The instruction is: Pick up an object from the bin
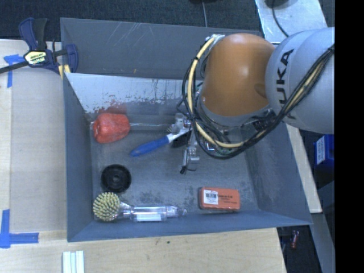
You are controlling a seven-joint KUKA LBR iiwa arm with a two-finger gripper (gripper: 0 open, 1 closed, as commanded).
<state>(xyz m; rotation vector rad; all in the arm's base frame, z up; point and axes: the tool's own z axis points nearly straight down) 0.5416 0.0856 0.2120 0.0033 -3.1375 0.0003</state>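
At the middle of the bin [277,175], claw [189,159], open or closed cannot be told, just right of a blue-handled tool [149,147] lying slantwise; best centred over that handle and squared across it before closing.

Left side of bin [77,152]: red lumpy object [111,127] at the back, black round disc [116,178] nearer the front, apart from it. Along the front wall: brush [133,211] with tan bristles and clear handle lying flat, orange box [219,199] with white label right of it.
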